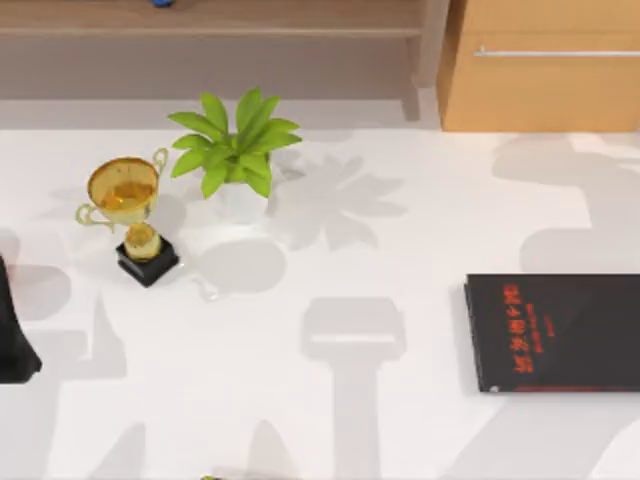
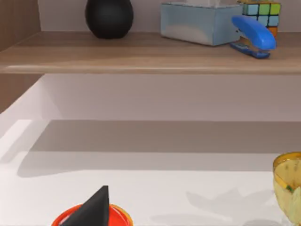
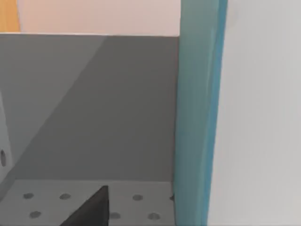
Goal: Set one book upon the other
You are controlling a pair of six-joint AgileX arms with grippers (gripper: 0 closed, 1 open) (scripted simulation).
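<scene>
Black book [image 1: 555, 332] lies flat at the table's right edge, on my right arm's side; the right wrist view has the teal book [image 3: 197, 117] close up, standing on end — grip state I cannot tell.

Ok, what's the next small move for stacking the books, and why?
Probably carry the teal book, close by the right tool, over the black book, which lies flat and bare at the top view's right. The left arm idles at the left edge.
</scene>
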